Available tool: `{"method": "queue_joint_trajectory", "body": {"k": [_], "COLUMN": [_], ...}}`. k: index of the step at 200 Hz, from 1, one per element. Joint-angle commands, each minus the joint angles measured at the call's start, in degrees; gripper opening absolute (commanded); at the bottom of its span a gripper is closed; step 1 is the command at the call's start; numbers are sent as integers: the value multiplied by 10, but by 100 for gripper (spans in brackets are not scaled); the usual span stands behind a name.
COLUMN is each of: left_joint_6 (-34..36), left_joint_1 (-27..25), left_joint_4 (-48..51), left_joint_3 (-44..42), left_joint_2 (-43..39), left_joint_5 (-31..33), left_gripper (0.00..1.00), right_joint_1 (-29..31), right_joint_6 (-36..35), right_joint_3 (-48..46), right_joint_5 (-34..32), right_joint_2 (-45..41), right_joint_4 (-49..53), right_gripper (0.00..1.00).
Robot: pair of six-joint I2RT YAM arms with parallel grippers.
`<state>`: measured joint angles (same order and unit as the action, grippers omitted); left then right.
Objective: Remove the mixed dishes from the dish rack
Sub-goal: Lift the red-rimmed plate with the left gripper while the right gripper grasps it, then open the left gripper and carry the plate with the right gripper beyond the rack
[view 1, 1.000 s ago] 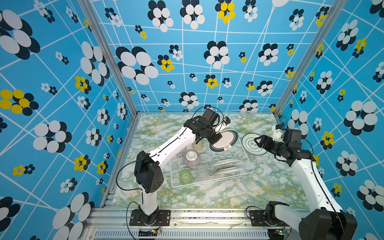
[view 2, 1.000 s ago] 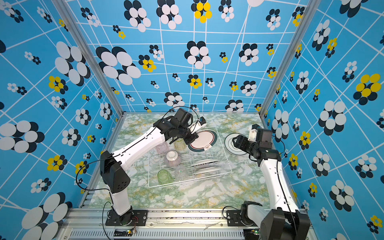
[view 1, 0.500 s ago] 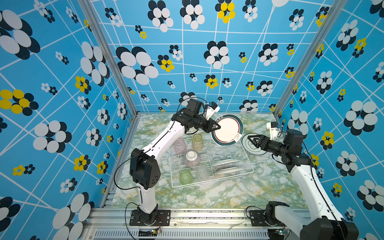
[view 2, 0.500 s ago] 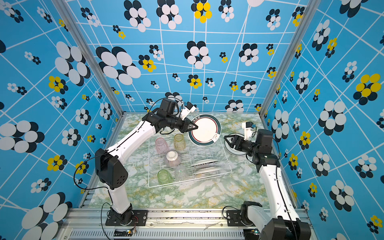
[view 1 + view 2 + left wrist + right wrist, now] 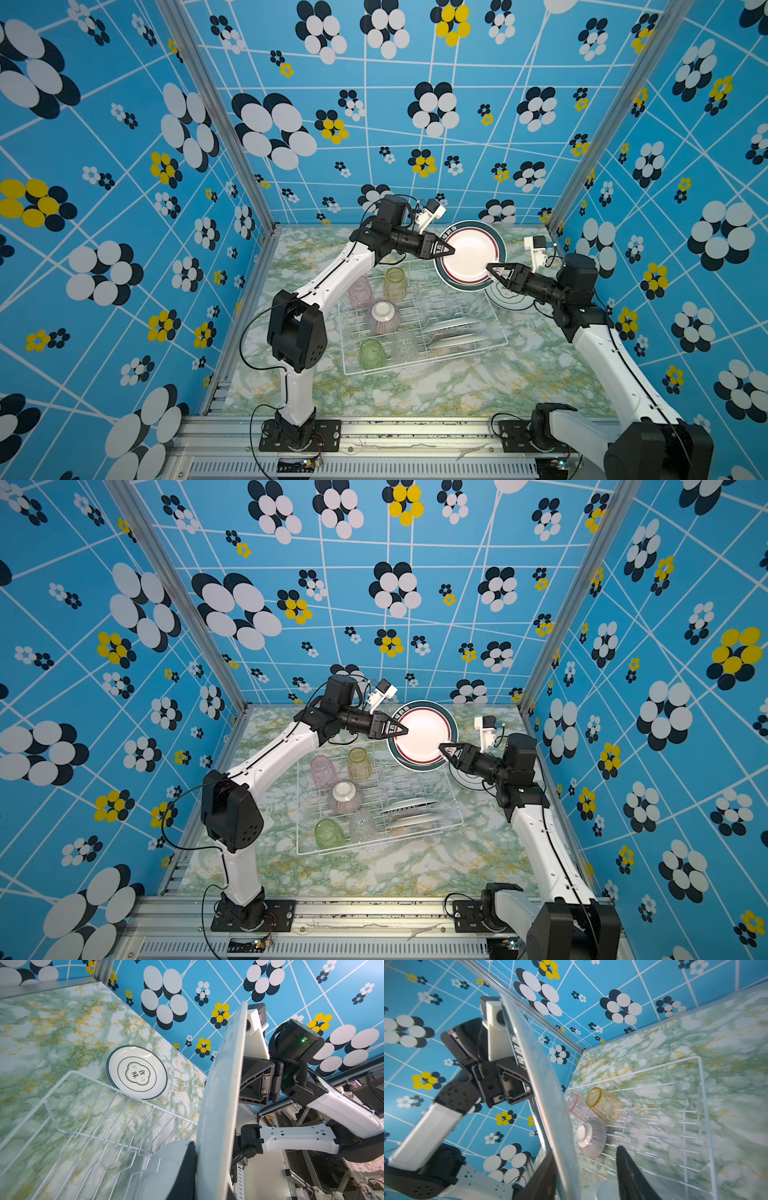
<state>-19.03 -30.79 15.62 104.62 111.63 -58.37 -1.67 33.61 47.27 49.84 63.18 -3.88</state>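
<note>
Handover is the step I read here. Nearest me, toward the near edge of the table [image 5: 415,395], the dish rack [image 5: 424,360] has the green tumbler [image 5: 371,353] and the clear tumbler [image 5: 405,345] along its near side. The racked plates [image 5: 451,332] lean in the dividers toward its right end. Further in sits the striped bowl [image 5: 383,318], foot up, then the pink tumbler [image 5: 359,291] and the yellow tumbler [image 5: 395,283] at the rack's far side.

Past those, above the rack's far right corner, the raised plate [image 5: 469,255] hangs clear of the wires, its face showing in both top views. My left gripper [image 5: 449,250] is clamped on the plate's rim. My right gripper [image 5: 492,268] straddles the opposite rim. In the right wrist view the rim lies between the jaws with a gap to one finger [image 5: 629,1167], so they stand partly apart and I judge that grip not made. Beyond, toward the table's far right corner, the set-down plate [image 5: 137,1073] lies flat just beside the rack.

Next I need the right jaws brought in until both pads bear on the rim. Only then should the left let go, so the right can lay this plate down by the set-down one. Releasing too soon would drop it onto the rack.
</note>
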Motion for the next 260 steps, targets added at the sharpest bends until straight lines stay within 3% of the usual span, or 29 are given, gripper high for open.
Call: {"method": "queue_joint_trajectory", "body": {"k": [1, 21, 51, 53, 56, 62, 88, 101, 150, 183, 225, 260], "left_joint_6": [-30, -30, 20, 25, 32, 44, 82, 100, 180, 224, 298, 319], "left_joint_1": [-7, -9, -16, -16, -16, -17, -18, -19, -20, -29, -79, -98], "left_joint_4": [-41, -37, 23, 28, 36, 50, 96, 115, 185, 208, 236, 258], "left_joint_3": [11, 18, 28, 29, 30, 32, 32, 27, -21, -77, -137, -152], "left_joint_2": [16, 24, 23, 21, 21, 18, 3, -10, -86, -144, -188, -179], "left_joint_5": [-34, -35, 8, 13, 17, 28, 73, 101, 277, 392, 488, 508], "left_gripper": [9, 13, 16, 24, 46, 58, 79, 83, 85, 85, 86, 86], "right_joint_1": [11, 14, 16, 16, 16, 15, 16, 15, 7, -45, -110, -143], "right_joint_6": [33, 35, 35, 35, 34, 35, 34, 33, 24, 43, 2, 2], "right_joint_3": [-4, -2, 0, 0, 0, 1, 5, 9, 42, 56, 70, 46], "right_joint_5": [14, 4, -7, -7, -8, -9, -28, -37, -108, -143, -224, -253], "right_joint_2": [6, 5, 3, 3, 3, 3, 5, 8, 28, 42, 63, 94], "right_joint_4": [-59, -57, -55, -55, -54, -53, -46, -40, 19, 39, 128, 129], "right_gripper": [33, 11, 2, 2, 1, 1, 0, 0, 0, 0, 0, 0]}}
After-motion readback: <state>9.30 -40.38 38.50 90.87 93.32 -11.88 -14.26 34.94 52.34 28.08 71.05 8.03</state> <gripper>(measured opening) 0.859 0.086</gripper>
